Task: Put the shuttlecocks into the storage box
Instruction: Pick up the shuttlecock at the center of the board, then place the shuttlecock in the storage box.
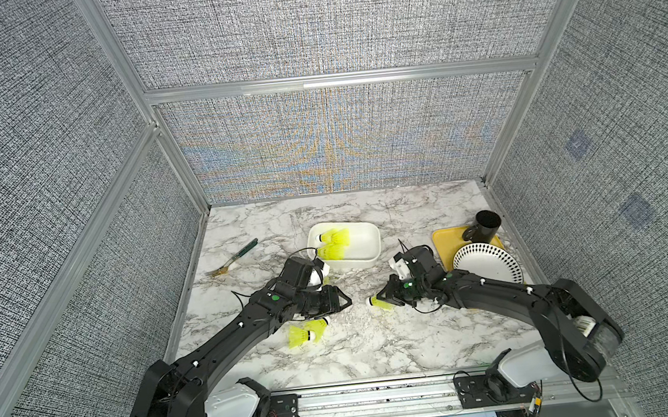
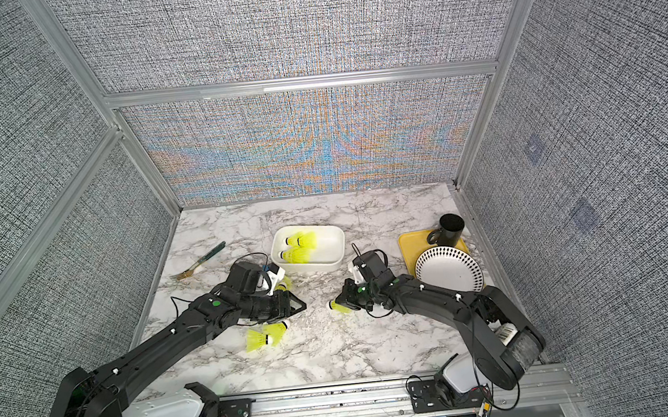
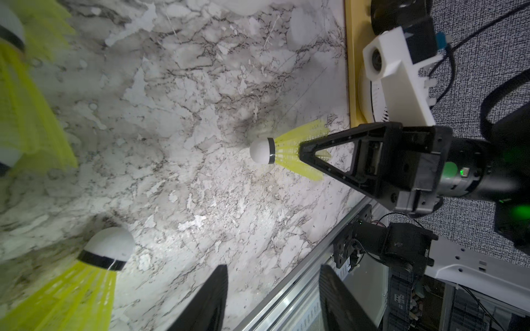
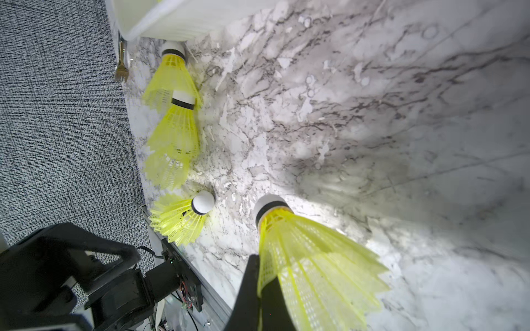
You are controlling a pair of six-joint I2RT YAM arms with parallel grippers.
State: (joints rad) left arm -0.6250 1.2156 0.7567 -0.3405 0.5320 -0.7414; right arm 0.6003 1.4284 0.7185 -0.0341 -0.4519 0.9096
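Right end effector (image 3: 301, 150) is clamped on a shuttlecock (image 3: 282, 149) by its skirt, cap aimed at the left end effector (image 3: 274, 270), which gapes empty. The box (image 1: 375, 232) sits farther back, leftward.

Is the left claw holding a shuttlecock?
No, in the left wrist view the left claw stands open with nothing between its fingers.

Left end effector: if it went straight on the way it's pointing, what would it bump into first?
Most likely the shuttlecock pinched in the right end effector: its white cap faces the open left end effector, with only bare table between them. Height is hard to judge, so it might slip just past.
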